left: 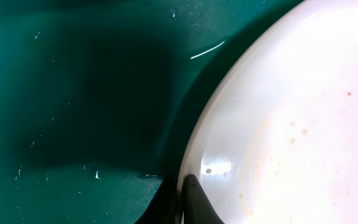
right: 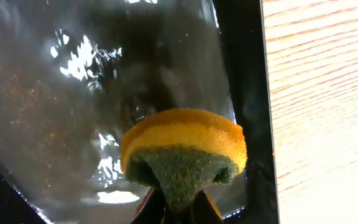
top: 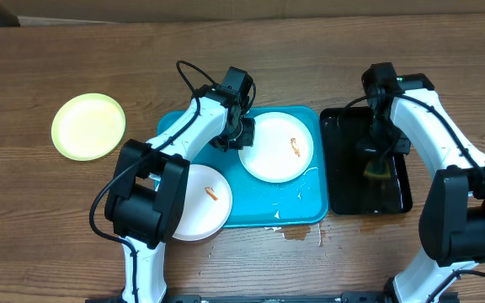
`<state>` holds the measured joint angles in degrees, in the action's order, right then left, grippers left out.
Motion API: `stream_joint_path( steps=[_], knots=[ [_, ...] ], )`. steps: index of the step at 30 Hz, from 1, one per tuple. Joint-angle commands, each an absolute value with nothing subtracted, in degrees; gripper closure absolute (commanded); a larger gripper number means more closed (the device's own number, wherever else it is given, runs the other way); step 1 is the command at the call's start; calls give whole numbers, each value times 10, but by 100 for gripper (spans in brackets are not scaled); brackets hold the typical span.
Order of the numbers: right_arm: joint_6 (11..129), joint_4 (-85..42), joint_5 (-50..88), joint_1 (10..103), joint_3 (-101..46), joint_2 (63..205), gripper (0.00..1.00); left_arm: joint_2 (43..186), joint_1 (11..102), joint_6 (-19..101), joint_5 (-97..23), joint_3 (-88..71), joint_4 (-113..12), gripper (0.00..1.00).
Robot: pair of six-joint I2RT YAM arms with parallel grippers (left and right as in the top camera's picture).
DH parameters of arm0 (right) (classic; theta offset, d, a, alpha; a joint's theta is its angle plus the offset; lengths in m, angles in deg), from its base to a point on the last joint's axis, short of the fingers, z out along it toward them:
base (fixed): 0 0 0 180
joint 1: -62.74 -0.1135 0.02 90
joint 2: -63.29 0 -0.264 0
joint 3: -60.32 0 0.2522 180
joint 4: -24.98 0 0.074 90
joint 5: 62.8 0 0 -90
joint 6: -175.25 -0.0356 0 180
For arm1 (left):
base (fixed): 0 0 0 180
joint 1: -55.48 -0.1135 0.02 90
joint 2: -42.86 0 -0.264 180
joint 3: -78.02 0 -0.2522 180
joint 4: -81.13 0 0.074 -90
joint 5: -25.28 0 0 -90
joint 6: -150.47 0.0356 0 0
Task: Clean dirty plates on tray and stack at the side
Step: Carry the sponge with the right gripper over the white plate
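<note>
Sponge (right: 185, 149) over seemingly wet black tray (top: 343, 189)

Left arm (top: 183, 130) and right arm (top: 432, 118) extended, jaws pinched shut.

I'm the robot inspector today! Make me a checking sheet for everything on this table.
Surface: wooden table, wet patch in front of the blue tray.
Job's things: white plate on the blue tray, orange smear on it; second smeared white plate hanging over the tray's near left corner; green-rimmed plate on the table, apart at the left.
Clutter: black tray, wet inside.
End effectors: left end effector shut on the white plate's rim; right end effector shut on a sponge over the black tray.
Cables: black cable looping off the left arm.
Surroundings: nothing seen.
</note>
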<state>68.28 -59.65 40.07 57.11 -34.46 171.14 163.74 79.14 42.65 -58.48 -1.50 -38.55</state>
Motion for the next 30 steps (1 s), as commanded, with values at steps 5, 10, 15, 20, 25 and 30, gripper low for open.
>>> stream_joint_path(
  steps=[5,10,15,20,25,30],
  knots=[
    [708,-591,391,572,-353,1707,96,1640,795,442,-593,-19,-378,96],
    [712,-584,364,572,-353,1707,96,1640,795,442,-593,-19,-381,96],
    [668,-581,376,573,-360,1707,96,1640,795,442,-593,-19,-384,96],
    [718,-598,314,555,-412,1707,96,1640,795,442,-592,-19,-385,96],
    [718,-613,221,512,-498,1707,96,1640,795,442,-592,-19,-386,96],
    [718,-581,274,453,-493,1708,96,1640,795,442,-592,-19,-386,96]
  ],
)
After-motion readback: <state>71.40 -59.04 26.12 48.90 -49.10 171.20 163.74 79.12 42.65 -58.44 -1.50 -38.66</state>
